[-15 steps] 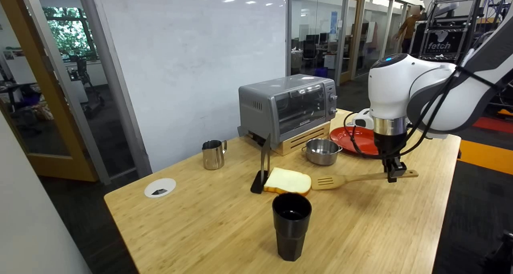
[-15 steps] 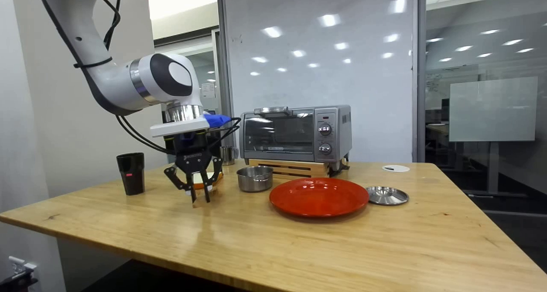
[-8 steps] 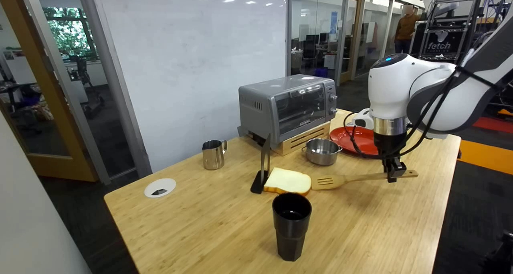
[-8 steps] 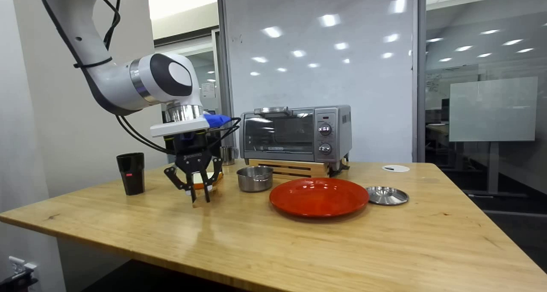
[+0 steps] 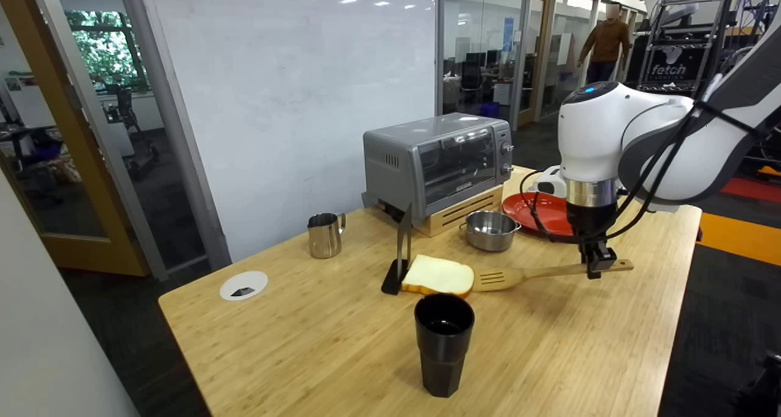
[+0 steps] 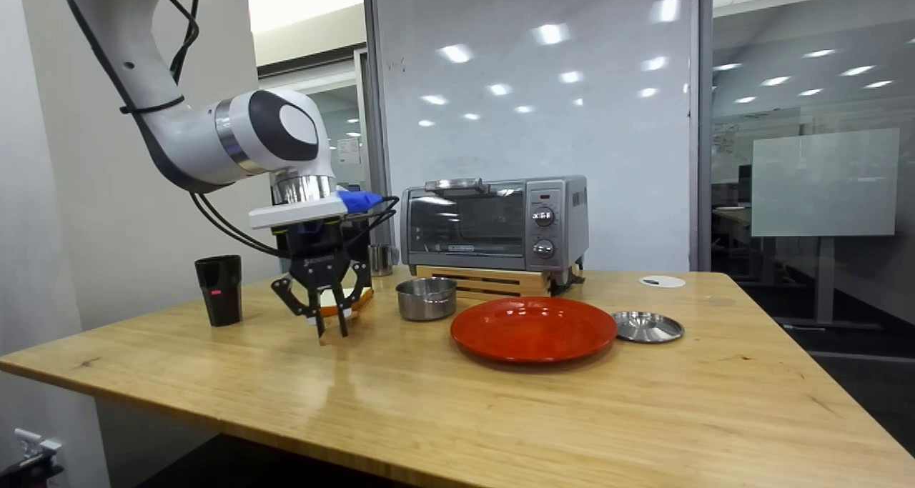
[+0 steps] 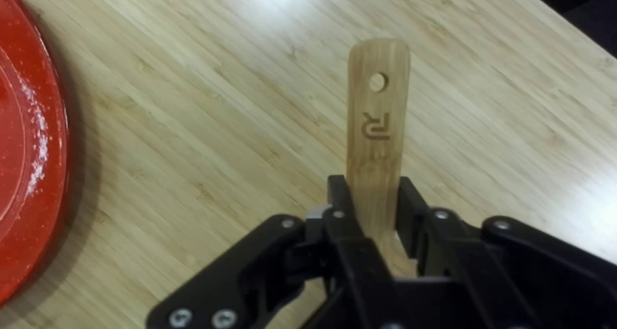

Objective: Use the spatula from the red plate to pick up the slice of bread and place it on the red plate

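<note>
One spatula (image 5: 497, 279), smooth light wood, is right of the slice of bread (image 5: 439, 275) in an exterior view, its slotted end meeting the bread's edge; whether it reaches under the crust cannot be told. The black, jointed gripper (image 7: 372, 180) is closed tightly on the spatula's flat handle from both sides; beyond its tips the wrist view shows a round hole and a dark stamped mark. The single slice is pale and squarish with an orange-brown crust. Just beside the bread's opposite edge, in line with the spatula, stands one black tool (image 5: 394, 278), flat-footed with thin upright blades. In front of the bread is one tall, faceted black cup (image 5: 444, 350), its rim overlapping the crust from that angle. Behind and to the right of the bread sits one shiny metal bowl (image 5: 492, 240) with two loop handles; past it, well apart from the bread, lies one glossy round red plate (image 6: 534, 331), and farther still one thin metal lid (image 6: 648, 327). Behind the bread, one grey toaster oven (image 6: 493, 225) with two knobs rests on a slatted wooden stand (image 5: 465, 210). To the bread's left and back stands one steel pitcher (image 5: 325, 239). The bench (image 6: 457, 395) is pale, grainy wood.
</note>
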`<state>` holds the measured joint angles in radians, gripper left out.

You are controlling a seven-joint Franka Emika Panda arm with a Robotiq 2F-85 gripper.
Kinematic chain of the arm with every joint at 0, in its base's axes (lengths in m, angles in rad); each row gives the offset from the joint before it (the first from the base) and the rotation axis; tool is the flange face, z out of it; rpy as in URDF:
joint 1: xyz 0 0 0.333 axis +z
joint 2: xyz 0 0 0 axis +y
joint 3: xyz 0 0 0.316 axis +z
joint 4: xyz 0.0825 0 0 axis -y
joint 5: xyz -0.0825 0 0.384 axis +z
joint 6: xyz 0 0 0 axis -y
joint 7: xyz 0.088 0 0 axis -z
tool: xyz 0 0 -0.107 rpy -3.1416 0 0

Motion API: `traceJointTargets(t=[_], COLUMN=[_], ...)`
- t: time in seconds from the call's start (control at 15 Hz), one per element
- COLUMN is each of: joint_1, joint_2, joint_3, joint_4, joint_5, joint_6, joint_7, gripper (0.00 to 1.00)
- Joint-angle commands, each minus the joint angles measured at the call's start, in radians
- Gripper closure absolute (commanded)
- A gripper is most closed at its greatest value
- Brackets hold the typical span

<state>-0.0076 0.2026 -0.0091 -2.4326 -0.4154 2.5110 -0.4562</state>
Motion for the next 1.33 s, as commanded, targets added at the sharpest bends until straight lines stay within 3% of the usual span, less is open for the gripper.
traceJointTargets(t=[0.0, 1.27], joint_1=[0.011, 0.016], joint_2=[0.022, 0.108], joint_3=[0.015, 0.025], joint_4=[0.029, 0.091], joint_5=[-0.012, 0.022], joint_6=[-0.013, 0.009], joint_7=[0.008, 0.066], gripper=[0.93, 0.93])
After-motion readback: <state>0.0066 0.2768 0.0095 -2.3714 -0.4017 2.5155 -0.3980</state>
